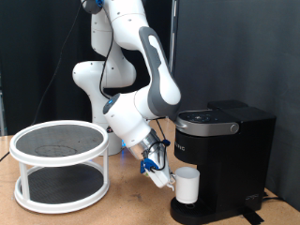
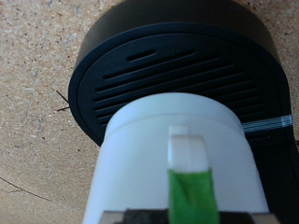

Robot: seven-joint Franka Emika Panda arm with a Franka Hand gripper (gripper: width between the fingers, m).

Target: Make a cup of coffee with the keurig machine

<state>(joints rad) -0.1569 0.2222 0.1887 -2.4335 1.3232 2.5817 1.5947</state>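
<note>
Currently: particleboard tabletop [image 1: 122,211], black curtain [image 1: 37,56] behind. White two-tier round rack [image 1: 60,164] with dark mesh shelves at the exterior view's left. Gripper [image 1: 161,174] is low beside the keurig machine [image 1: 220,159], closed on the handle of the white cup [image 1: 188,186]; wrist view shows the green-taped handle between the fingers. Cup sits over the slotted round drip base [image 2: 173,70]. White logo on the machine front, partly readable.
</note>
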